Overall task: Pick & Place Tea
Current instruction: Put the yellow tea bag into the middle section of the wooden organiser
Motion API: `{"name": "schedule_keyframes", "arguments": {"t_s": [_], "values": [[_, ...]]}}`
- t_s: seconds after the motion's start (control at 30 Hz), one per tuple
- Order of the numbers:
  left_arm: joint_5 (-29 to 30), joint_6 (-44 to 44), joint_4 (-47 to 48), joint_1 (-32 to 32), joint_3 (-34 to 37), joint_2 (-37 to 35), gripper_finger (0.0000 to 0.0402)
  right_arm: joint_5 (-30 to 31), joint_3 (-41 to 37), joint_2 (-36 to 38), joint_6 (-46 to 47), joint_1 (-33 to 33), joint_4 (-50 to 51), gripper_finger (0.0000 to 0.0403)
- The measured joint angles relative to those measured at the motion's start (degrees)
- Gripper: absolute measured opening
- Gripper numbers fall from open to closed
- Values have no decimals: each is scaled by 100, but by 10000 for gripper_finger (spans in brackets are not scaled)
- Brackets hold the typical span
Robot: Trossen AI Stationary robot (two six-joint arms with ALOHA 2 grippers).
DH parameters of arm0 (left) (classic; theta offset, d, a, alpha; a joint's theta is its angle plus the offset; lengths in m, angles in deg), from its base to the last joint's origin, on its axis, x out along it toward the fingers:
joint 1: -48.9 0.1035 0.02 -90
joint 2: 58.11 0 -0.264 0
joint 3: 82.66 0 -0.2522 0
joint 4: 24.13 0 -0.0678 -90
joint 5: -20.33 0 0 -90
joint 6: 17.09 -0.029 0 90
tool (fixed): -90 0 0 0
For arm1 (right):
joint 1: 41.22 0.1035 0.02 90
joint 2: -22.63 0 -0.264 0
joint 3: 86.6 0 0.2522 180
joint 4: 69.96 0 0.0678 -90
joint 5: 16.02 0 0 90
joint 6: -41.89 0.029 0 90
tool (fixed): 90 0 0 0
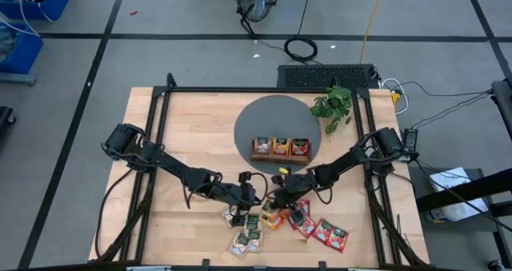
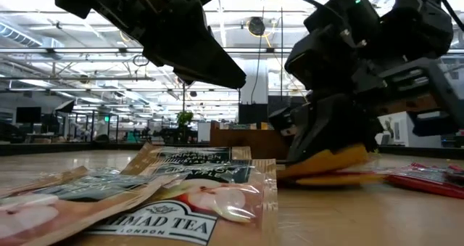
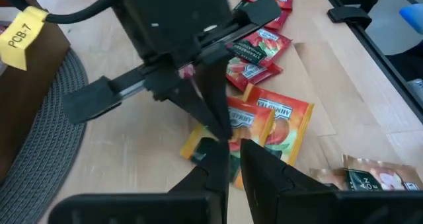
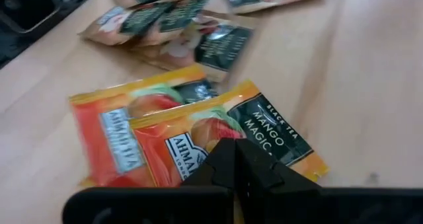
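Robotics lab in a large open hall

Pale wooden table (image 1: 192, 135) on grey concrete floor (image 1: 160, 15); loose black cables (image 1: 301, 49); ceiling strip lights (image 2: 43, 57) over distant workstations.

Tea sachets (image 1: 272, 223) lie flat, loosely overlapping, on the bare wood near the wooden tray (image 1: 280, 149): orange nearest it, red and pale ones beyond.

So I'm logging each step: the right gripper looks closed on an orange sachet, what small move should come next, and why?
Probably a short straight lift. The right gripper is shut on the edge of the top orange sachet, which overlaps a second orange sachet on the table. Rising slowly should show whether only one comes up before carrying it to the tray.
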Motion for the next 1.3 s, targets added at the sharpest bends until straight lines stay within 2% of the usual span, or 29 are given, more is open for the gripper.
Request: {"name": "schedule_keyframes", "arguments": {"t_s": [0.1, 0.57, 0.7, 1.03, 1.17, 1.3], "values": [[4, 8, -24, 0, 0, 0, 42, 264, -123, 7, 125, -44, -113, 0], [7, 83, -66, 0, 0, 0, 42, 329, -297, 7, 397, -234, -170, 0], [38, 85, -66, 2, 0, 0, 42, 729, -471, 37, 470, -330, -238, 0], [323, 151, -94, 2, 4, 0, 42, 771, -1032, 97, 699, -426, -1288, 0], [631, 438, -123, 2, 4, 0, 42, 762, -1083, 96, 793, -453, -1365, 0], [1185, 932, -93, 4, 5, 67, 42, 758, -1083, 96, 799, -462, -1380, 0]]}}
